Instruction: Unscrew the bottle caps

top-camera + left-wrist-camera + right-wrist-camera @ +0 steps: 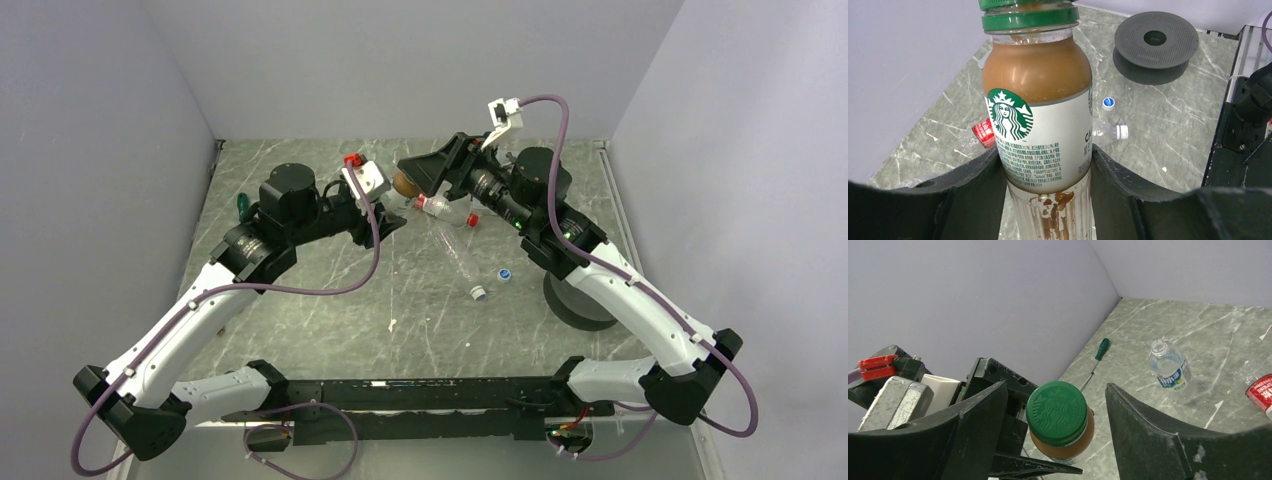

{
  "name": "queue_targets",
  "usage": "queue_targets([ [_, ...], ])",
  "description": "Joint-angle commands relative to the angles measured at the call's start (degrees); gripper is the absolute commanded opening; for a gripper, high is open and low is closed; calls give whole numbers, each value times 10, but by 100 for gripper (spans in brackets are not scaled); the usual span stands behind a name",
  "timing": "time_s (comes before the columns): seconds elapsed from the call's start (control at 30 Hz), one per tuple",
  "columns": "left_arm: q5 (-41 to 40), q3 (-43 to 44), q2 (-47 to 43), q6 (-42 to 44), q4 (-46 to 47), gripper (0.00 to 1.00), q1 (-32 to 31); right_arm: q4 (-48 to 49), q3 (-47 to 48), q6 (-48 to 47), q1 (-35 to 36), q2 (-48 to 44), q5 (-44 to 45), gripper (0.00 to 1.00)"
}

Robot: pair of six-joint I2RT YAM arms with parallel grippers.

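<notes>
The amber bottle (1038, 80) is clamped in the left gripper (1045, 160) near the table's (400, 320) 12 o'clock. Its green cap (1057, 412) is flanked at 3 and 9 o'clock by the right gripper (1057, 390), jaws spread, to be centred before squeezing.

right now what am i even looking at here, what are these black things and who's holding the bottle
Two robot arms are bolted to a table. One picture looks down from above; the other two come from cameras on each wrist, so the black wedges are the robot's own fingers. The left gripper is clamped on an amber bottle. The right gripper stands open around its green cap, not touching. On the table: an uncapped clear bottle, a slim bottle, a loose cap, a screwdriver, a black spool.
</notes>
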Motion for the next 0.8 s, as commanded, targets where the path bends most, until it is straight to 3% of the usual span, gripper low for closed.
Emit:
queue_targets([
  [0.0, -6, 7, -10, -3, 31, 13, 0, -1, -2, -1, 2, 3, 12, 74],
  [0.17, -3, 9, -9, -6, 32, 13, 0, 1, -8, 1, 2, 9, 15, 67],
  [0.4, -6, 11, -7, -14, 33, 16, 0, 15, -1, 1, 2, 14, 1, 30],
  [0.47, -7, 13, -6, -20, 34, 30, 0, 22, -2, -3, 3, 14, -9, 21],
  [0.53, -2, 13, -7, -31, 37, 65, 0, 27, -4, -13, 3, 11, -16, 16],
  [0.63, 27, 17, -7, -38, 26, 96, 0, 29, -2, -40, 4, 6, -16, 11],
  [0.77, 61, 24, -6, -47, 3, 99, 1, 31, 0, -65, 9, -1, -18, 9],
])
